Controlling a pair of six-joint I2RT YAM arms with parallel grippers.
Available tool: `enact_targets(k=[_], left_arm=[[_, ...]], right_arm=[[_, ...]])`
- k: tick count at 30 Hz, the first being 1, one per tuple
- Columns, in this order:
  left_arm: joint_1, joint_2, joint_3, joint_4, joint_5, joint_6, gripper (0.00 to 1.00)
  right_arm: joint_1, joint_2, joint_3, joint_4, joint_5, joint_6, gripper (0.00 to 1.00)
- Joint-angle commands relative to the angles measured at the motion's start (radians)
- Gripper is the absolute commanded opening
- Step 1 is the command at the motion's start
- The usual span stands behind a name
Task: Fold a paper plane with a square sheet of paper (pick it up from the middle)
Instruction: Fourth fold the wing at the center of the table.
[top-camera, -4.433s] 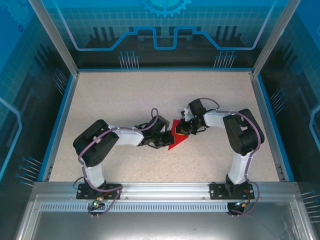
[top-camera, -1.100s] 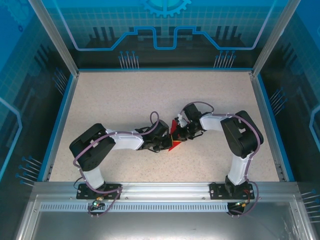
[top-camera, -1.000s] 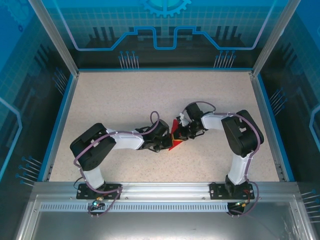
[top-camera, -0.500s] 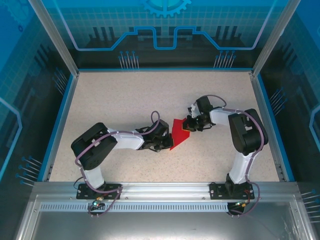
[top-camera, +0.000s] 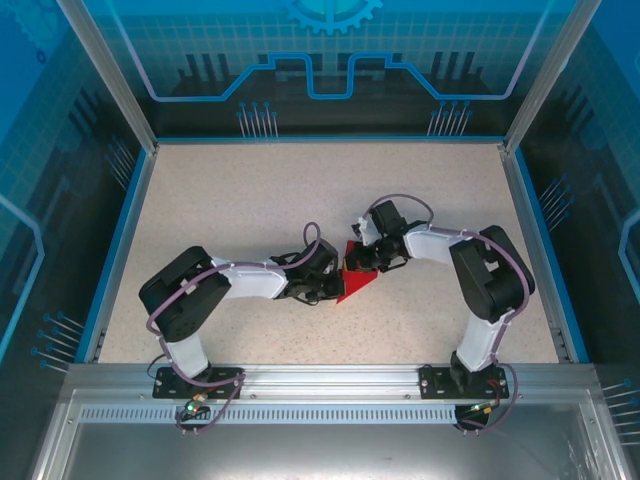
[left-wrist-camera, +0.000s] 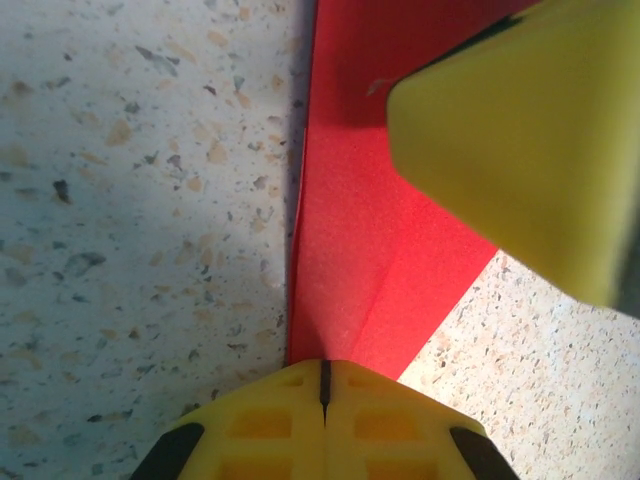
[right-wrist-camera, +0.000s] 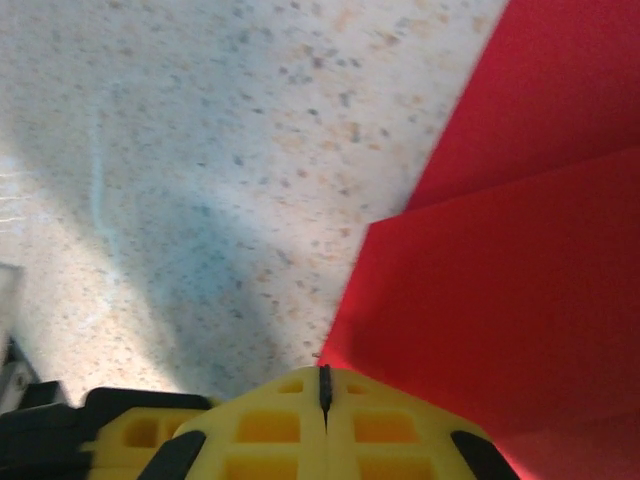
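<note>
left side first: the left gripper (top-camera: 328, 285) has not budged over the last second. its yellow tips are pinched together with nothing between them that i can see, and they are planted on the near left edge of the red sheet (top-camera: 356, 282). in the wrist view the left gripper (left-wrist-camera: 324, 385) sits right where a crease runs up and away from its closed seam, so it reads as an anchor, not a grasp.

the red sheet lies flat on the table just ahead of those tips, already folded into a pointed, layered shape with one flap over another.

now the right. half a second ago the right gripper (top-camera: 360, 262) was a little further to its own side, still at the paper's right tip. now it has come back in slightly and is on the sheet's far corner, straight across from the left tips and nearly touching them. the right gripper (right-wrist-camera: 323, 385) is shut too, with the overlapping red layers (right-wrist-camera: 500, 300) directly in front of it. i judge this as another pressing pass to sharpen a fold, so the plane is still some folds off.

the table (top-camera: 250, 200) is pale speckled stone-look. a blue rim (top-camera: 130, 210) and glowing blue panels (top-camera: 330, 60) box it in.
</note>
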Motion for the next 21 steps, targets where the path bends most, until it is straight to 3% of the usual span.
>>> enact_targets(k=[1,11,21], left_arm=[[-0.008,0.058,-0.037,-0.261,-0.004,0.028,0.0],[-0.009,0.075,-0.042,-0.283,0.01,0.023,0.0],[-0.009,0.078,-0.043,-0.279,0.015,0.024,0.0]], right_arm=[[-0.014,0.045,0.019,-0.028,0.031,-0.033,0.04],[-0.22,0.137,0.112,-0.041,0.161,-0.006,0.04],[-0.266,0.124,0.127,-0.037,0.194,0.045,0.05]])
